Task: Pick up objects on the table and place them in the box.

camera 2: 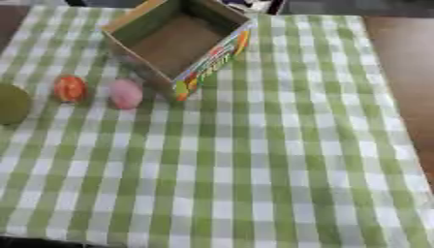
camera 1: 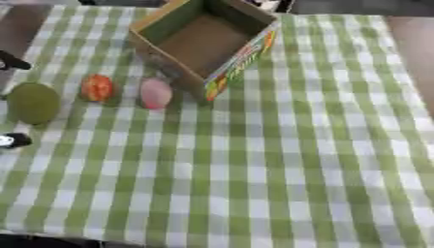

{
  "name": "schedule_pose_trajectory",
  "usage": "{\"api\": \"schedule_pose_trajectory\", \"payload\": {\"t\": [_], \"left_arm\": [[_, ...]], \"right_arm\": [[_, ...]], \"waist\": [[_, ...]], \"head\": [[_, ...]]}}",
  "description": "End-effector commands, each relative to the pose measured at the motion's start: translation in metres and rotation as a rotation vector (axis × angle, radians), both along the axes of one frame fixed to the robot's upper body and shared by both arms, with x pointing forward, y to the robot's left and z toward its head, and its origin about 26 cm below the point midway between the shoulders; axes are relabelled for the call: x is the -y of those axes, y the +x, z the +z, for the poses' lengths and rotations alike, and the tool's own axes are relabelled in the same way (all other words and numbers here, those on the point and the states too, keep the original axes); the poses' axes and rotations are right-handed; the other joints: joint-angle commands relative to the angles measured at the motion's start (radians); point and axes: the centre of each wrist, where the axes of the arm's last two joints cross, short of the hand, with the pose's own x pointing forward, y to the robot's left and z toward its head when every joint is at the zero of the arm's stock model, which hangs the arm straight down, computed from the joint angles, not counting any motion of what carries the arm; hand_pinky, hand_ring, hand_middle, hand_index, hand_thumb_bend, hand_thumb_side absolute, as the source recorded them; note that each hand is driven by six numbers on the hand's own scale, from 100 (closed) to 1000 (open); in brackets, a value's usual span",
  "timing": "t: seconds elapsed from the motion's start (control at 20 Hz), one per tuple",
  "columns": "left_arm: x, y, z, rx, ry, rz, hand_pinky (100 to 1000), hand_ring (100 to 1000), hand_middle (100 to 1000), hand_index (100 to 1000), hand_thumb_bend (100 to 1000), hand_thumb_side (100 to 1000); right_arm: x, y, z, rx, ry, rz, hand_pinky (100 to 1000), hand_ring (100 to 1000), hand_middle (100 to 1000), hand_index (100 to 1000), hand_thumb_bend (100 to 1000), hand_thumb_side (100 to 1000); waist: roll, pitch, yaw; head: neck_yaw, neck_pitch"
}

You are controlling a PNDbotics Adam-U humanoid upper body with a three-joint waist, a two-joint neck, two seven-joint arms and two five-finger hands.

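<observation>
Left eye view: your left hand (camera 1: 12,63) is cut off at the edge left of the box (camera 1: 206,41); its fingers cannot be judged. Green (camera 1: 33,102), orange (camera 1: 98,87) and pink (camera 1: 155,93) objects lie left of it.

Right eye view: no hand shows; the green object is cropped.

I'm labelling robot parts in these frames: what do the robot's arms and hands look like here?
Little shows. At the left eye view's left edge, two small bits, likely the left hand: the upper black, the lower black with a pale patch. No cables or markings visible. The right hand is out of view.
</observation>
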Motion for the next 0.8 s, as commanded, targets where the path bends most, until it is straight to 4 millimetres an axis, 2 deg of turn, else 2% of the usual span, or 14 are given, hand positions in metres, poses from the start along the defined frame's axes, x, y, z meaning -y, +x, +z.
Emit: {"api": "schedule_pose_trajectory", "payload": {"t": [0.05, 0.1, 0.55, 0.8], "left_arm": [[-0.012, 0.005, 0.01, 0.001, -0.01, 0.057, 946, 866, 843, 933, 557, 236], [-0.014, 0.007, 0.009, -0.006, -0.025, 0.066, 940, 861, 839, 932, 530, 207], [-0.024, 0.027, 0.002, -0.017, -0.105, 0.116, 913, 855, 838, 934, 463, 137], [-0.031, 0.039, -0.009, -0.043, -0.097, 0.145, 909, 856, 839, 934, 489, 149]], "right_arm": [[0.002, -0.005, 0.009, 0.026, -0.027, -0.006, 759, 770, 565, 839, 100, 526], [0.002, -0.005, 0.009, 0.025, -0.027, -0.006, 759, 771, 564, 839, 100, 521], [0.001, -0.005, 0.008, 0.021, -0.026, -0.003, 759, 771, 564, 839, 100, 526], [0.001, -0.005, 0.008, 0.022, -0.027, -0.001, 759, 772, 562, 839, 100, 527]], "waist": [[0.002, -0.021, 0.0], [0.002, -0.021, 0.0], [-0.001, -0.022, 0.001], [-0.003, -0.019, -0.002]], "head": [[0.006, -0.002], [0.006, -0.002], [0.02, -0.005], [0.009, -0.004]]}}
